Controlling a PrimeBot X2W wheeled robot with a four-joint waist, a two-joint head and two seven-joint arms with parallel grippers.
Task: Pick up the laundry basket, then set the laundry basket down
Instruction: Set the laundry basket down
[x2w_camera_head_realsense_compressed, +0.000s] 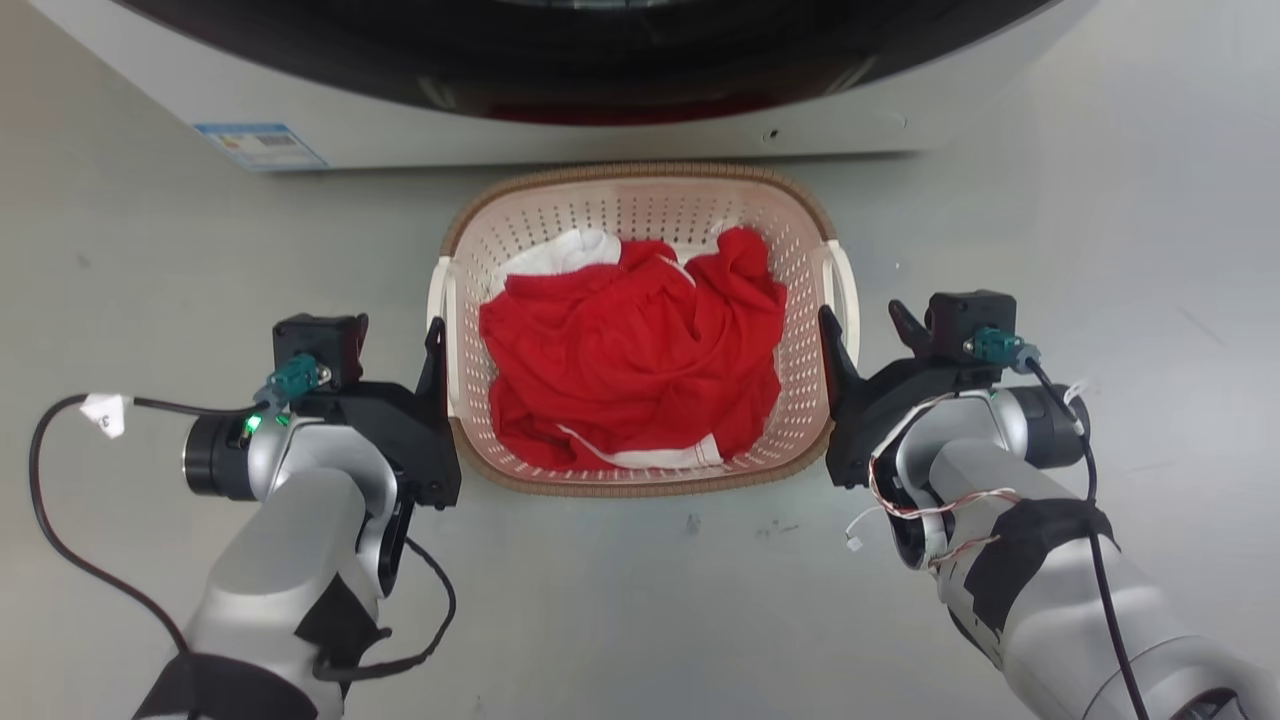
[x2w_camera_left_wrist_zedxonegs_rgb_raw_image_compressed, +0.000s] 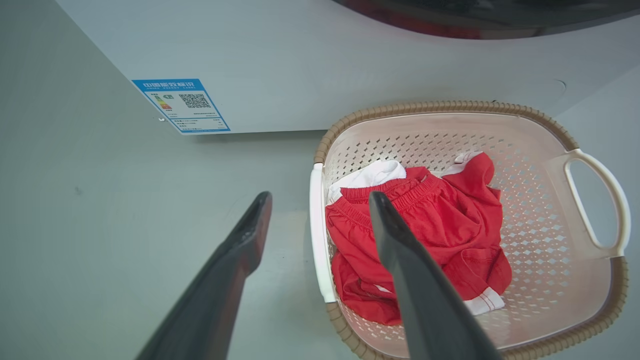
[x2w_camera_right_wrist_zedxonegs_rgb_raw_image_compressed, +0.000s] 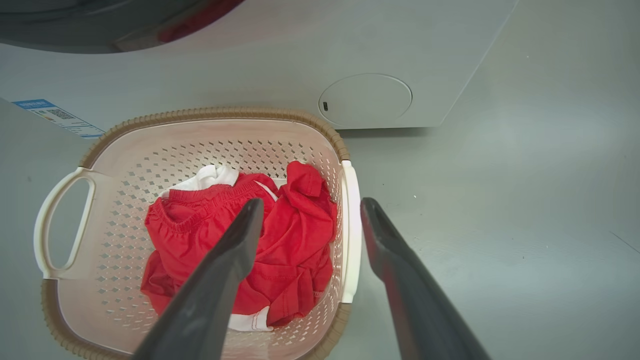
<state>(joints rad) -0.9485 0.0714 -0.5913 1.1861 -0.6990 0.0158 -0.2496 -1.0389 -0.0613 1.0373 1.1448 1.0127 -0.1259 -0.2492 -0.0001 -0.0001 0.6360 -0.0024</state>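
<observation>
The laundry basket (x2w_camera_head_realsense_compressed: 640, 172), a rounded-rectangular cream-pink plastic tub with perforated walls and a brown woven-look rim, sits on the smooth grey floor (x2w_camera_head_realsense_compressed: 150, 260) just in front of the white washer (x2w_camera_head_realsense_compressed: 600, 135). It holds crumpled red cloth (x2w_camera_head_realsense_compressed: 630, 350) with white trim. The left hand (x2w_camera_left_wrist_zedxonegs_rgb_raw_image_compressed: 320, 199) and right hand (x2w_camera_right_wrist_zedxonegs_rgb_raw_image_compressed: 311, 201) are spread wide, each straddling one of the white loop handles (x2w_camera_head_realsense_compressed: 848, 290); whether they touch is unclear.

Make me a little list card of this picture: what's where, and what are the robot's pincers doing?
basket: laundry basket on the floor, before the washer
inside: red clothes, some white cloth
left pincer: open, a finger either side of the left handle
right pincer: open, a finger either side of the right handle
lifted: not yet
</observation>
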